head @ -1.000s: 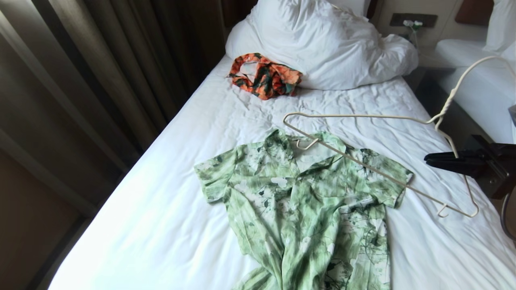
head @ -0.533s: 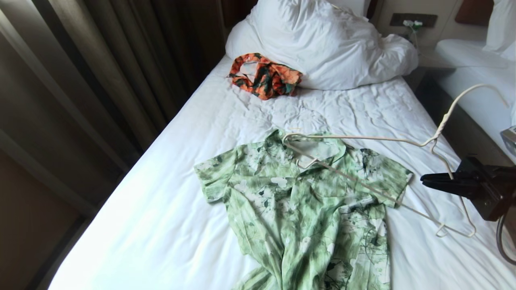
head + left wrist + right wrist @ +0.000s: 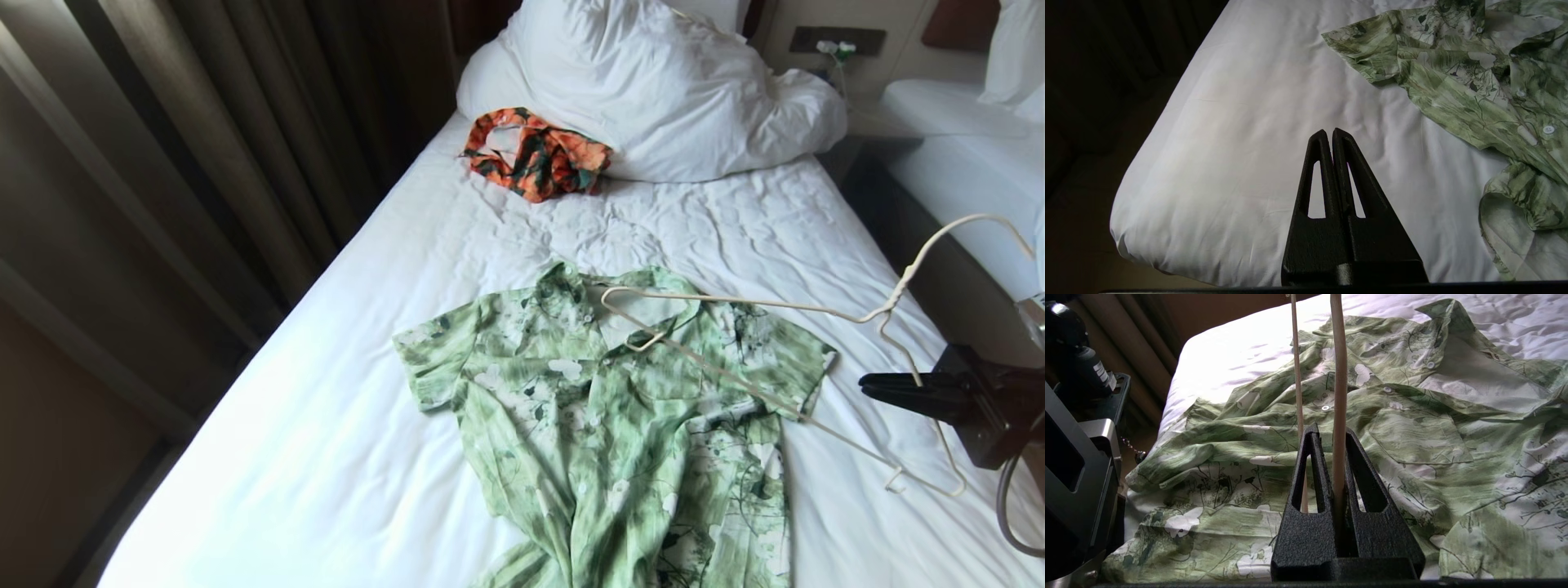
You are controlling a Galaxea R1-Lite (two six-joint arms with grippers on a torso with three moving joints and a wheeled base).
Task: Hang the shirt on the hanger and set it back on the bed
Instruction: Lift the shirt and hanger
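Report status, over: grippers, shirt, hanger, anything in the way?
Right gripper shut on hanger; left gripper shut, empty. Hanger tip at collar of shirt, not inside. Shirt flat on bed. Nothing in the way.

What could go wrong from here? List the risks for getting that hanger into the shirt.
1. The right pincer clamps only one thin wire of the hanger, near one end, so it could swivel or slip in the grip.
2. The hanger's far tip sits at the collar of the shirt, which lies buttoned and flat on the bed; the tip or notch hook may snag and drag the fabric instead of sliding in.
3. The left pincer is shut, off to the side, not holding the shirt down.
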